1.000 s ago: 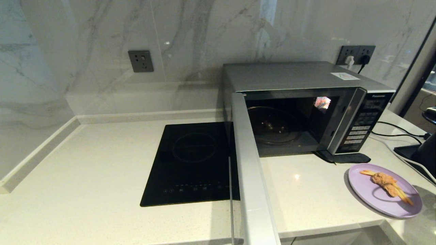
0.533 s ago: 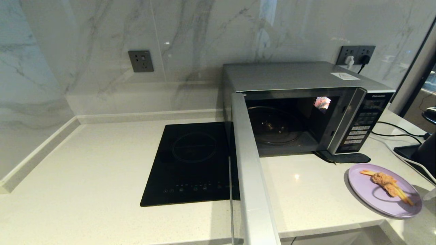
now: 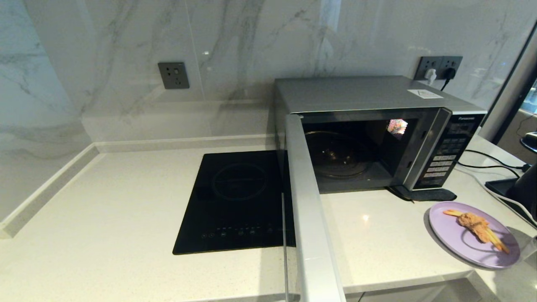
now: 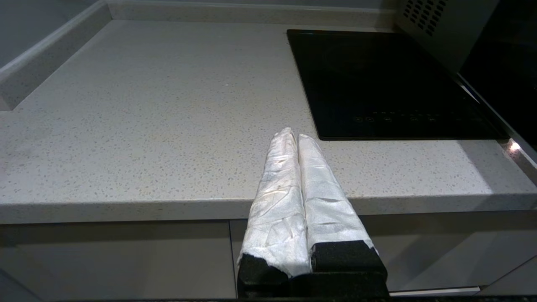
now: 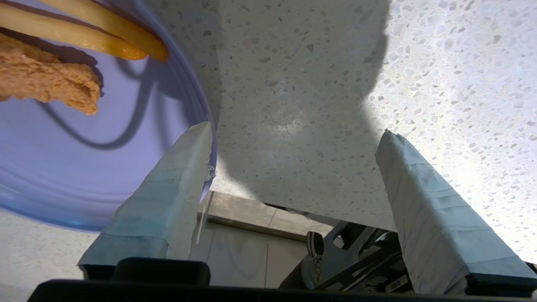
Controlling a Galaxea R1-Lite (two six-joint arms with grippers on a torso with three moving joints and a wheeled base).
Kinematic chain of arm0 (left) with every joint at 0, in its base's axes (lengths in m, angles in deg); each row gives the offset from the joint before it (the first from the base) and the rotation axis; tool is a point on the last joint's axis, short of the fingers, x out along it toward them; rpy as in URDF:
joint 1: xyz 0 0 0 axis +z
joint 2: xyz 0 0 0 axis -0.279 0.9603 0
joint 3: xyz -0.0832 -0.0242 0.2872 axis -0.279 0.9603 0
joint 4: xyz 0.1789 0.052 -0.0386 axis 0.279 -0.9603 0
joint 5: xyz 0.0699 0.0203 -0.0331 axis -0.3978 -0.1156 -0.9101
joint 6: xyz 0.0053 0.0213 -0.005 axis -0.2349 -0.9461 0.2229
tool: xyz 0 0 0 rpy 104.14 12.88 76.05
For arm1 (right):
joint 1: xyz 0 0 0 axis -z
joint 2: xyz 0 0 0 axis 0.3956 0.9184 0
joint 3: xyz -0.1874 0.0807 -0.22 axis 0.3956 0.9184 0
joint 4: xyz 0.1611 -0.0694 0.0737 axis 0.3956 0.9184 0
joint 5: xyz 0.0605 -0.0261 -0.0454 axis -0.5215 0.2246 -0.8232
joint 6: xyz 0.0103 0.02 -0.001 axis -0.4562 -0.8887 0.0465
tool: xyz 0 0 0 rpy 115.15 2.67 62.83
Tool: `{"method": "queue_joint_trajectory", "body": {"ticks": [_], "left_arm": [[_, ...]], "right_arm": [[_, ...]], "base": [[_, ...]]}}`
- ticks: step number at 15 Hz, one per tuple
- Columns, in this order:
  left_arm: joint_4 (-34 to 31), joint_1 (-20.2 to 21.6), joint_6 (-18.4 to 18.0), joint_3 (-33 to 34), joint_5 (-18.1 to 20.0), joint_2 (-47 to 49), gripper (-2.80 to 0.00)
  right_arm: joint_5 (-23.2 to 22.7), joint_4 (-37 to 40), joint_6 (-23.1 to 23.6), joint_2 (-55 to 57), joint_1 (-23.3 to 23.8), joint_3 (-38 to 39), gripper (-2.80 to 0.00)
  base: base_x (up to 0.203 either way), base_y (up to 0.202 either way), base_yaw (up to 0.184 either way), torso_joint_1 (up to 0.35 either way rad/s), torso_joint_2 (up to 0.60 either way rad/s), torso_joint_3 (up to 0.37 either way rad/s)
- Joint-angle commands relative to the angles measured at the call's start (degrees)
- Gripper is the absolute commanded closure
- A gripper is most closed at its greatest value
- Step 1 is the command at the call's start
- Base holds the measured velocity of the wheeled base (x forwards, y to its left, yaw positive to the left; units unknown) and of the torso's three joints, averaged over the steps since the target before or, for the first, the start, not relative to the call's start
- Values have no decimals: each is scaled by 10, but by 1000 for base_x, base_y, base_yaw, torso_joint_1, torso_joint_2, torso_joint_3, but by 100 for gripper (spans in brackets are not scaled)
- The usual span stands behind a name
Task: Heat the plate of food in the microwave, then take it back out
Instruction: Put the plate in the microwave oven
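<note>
The lavender plate of food (image 3: 474,235) lies on the counter's front right corner, with orange fries (image 5: 105,37) and a brown chicken piece (image 5: 42,82) on it. The silver microwave (image 3: 361,94) stands behind it, its door (image 3: 308,209) swung wide open toward me and its glass turntable (image 3: 340,155) bare. My right gripper (image 5: 295,129) is open just right of the plate (image 5: 84,167). One of its fingers (image 5: 180,176) lies over the plate's rim, the other over bare counter. My left gripper (image 4: 292,136) is shut and empty, low at the counter's front edge, left of the cooktop.
A flat black induction cooktop (image 3: 235,201) is set into the counter left of the microwave, and the open door overhangs its right side. Cables and a black object (image 3: 520,188) lie at the far right. The counter's front edge (image 5: 260,197) runs right below the right gripper.
A pale sliver of my right gripper has come into the head view's right edge beside the plate. The plate, microwave and door have not moved.
</note>
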Motion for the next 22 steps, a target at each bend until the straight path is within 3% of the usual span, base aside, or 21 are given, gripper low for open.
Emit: {"method": "queue_joint_trajectory", "body": {"ticks": [1,9,15,17,19,22], "left_arm": [[0,0,1,0,0,1,0],[0,0,1,0,0,1,0],[0,0,1,0,0,1,0],[0,0,1,0,0,1,0],[0,0,1,0,0,1,0],[0,0,1,0,0,1,0]], "right_arm": [[-1,3,-2,12,-17,-1,-280],[-3,3,-2,26,-70,-13,-280],[4,3,-3,51,-74,-27,-280],[30,3,-4,63,-73,-30,-280],[41,-2,-31,70,-73,-36,-280],[39,-29,-36,73,-73,-36,-280]], "base": [[0,0,0,0,0,0],[0,0,0,0,0,0],[0,0,0,0,0,0],[0,0,0,0,0,0],[0,0,0,0,0,0],[0,0,0,0,0,0]]}}
